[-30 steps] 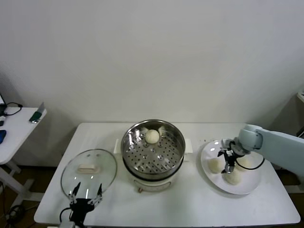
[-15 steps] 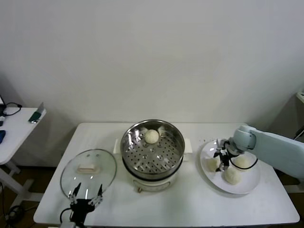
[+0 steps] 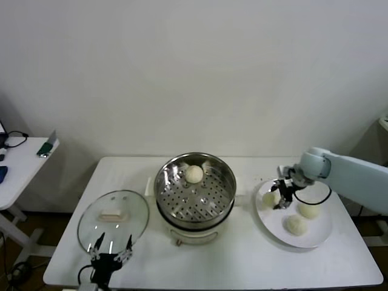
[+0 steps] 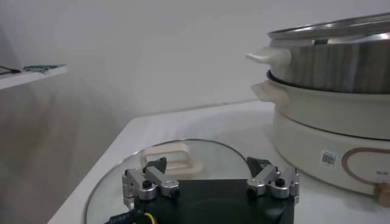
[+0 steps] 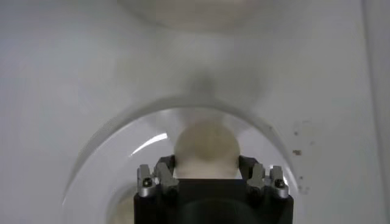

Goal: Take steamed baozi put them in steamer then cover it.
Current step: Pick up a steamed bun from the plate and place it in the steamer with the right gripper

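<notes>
My right gripper point(image 3: 276, 197) is shut on one steamed baozi point(image 3: 270, 197), holding it over the left part of the white plate point(image 3: 320, 235). In the right wrist view the cream bun point(image 5: 206, 145) fills the gap between the fingers point(image 5: 164, 170). Two more baozi point(image 3: 309, 210) point(image 3: 295, 225) lie on the plate. Another baozi point(image 3: 194, 174) rests at the back of the steel steamer point(image 3: 195, 209). The glass cover point(image 3: 113, 215) lies flat on the table to the steamer's left. My left gripper point(image 3: 110, 247) hangs open at the cover's near edge, holding nothing.
The left wrist view shows the cover's cream handle point(image 4: 173, 162) just beyond the open left gripper point(image 4: 210, 176) and the steamer's base point(image 4: 332, 131) beside it. A small side table point(image 3: 18, 163) with a few items stands off to the left.
The right gripper has closed on the plate's left baozi and carried it up and toward the plate's far-left side. The left arm has stayed put.
</notes>
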Available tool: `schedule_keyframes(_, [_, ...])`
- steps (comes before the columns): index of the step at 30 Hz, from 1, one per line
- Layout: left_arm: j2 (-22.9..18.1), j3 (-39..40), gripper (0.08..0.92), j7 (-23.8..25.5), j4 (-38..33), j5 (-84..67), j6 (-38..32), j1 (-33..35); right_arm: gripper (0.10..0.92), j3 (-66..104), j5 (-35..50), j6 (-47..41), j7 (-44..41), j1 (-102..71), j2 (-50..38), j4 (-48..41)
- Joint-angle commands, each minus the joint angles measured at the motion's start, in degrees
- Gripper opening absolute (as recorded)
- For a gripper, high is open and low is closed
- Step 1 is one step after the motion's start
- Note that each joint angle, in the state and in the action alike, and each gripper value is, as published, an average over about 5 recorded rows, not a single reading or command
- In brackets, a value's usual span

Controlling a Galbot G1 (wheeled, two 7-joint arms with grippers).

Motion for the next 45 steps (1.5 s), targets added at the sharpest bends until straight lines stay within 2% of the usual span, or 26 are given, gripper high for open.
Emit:
schedule_keyframes(1, [0.25,0.02,0.823,0.05,-0.03,-0.08,0.11,-0.19,0.679,-13.87,11.70,0.46,-3.11,24.57,2.33,4.30])
schedule_keyframes(8, [0.36,0.32,0.823,0.12,-0.29,-0.14,0.39,-0.64,0.679,-14.50,28.68,-3.80,-0.46,37.53,11.56,13.05])
schedule_keyframes(13, [0.30,0.40,0.823,0.11,-0.62,-0.24,0.47,-0.64,0.679,-9.38,33.46,-8.78,5.76,33.28,18.87,17.50])
schedule_keyframes(18, [0.16,0.32,0.823,0.08,-0.83,-0.26,0.46,-0.56,0.679,-8.06,32.72,-12.89,11.07,25.77,27.49,18.09])
schedule_keyframes(24, [-0.01,-0.05,0.823,-0.04,-1.19,-0.49,0.28,-0.08,0.679,-7.45,29.20,-15.11,13.87,18.54,34.56,12.86])
schedule_keyframes(34, [-0.15,-0.30,0.823,-0.10,-1.45,-0.52,0.20,0.52,0.679,-6.49,23.47,-17.89,17.49,8.27,37.77,4.58])
schedule_keyframes(45, [-0.04,-0.04,0.823,-0.02,-1.42,-0.47,0.51,0.37,0.679,-5.66,21.99,-19.80,20.11,3.08,38.83,2.31])
